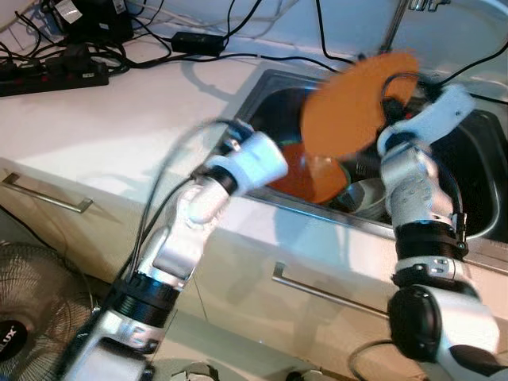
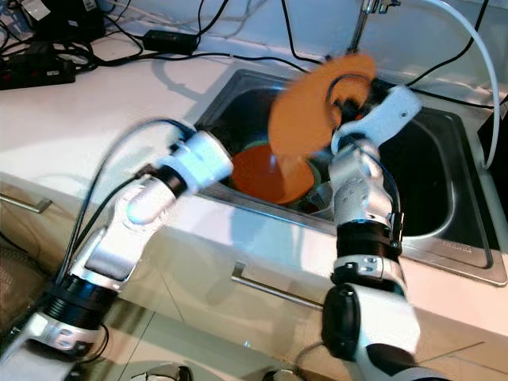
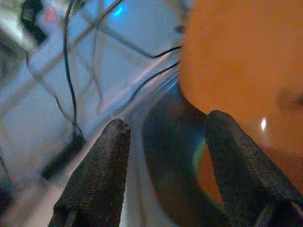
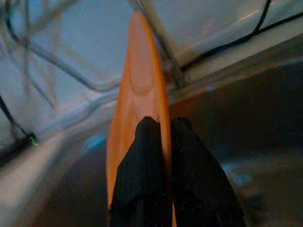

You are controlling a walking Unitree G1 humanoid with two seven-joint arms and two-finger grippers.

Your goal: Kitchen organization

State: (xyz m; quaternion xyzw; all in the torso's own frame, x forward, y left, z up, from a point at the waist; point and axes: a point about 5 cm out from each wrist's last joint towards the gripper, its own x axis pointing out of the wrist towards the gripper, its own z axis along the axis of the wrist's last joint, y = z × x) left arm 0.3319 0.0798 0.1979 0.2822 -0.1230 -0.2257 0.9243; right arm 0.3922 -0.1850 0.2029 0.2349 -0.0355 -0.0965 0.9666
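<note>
Orange plate [image 1: 357, 103], upper centre of the frame: our right hand [image 4: 161, 142] grips it by the rim, both fingers pinched across the thin edge, holding it tilted above the sink [image 1: 492, 167], presumably to lift it clear of the stack. We see it as flat, round and motion-blurred. A second orange plate [image 1: 313, 178] and a pale bowl [image 1: 367, 197] lie below. Our left hand [image 3: 165, 137] hangs released, fingers apart, at the sink's near-left rim beside the white table [image 1: 119, 119].

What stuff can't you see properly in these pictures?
- Orange plate held in the right gripper: smeared by motion blur in both eye views.
- Second orange plate in the sink: partly covered by the lifted plate.
- White dish: mostly behind the right arm.
- Faucet: top cut off.
</note>
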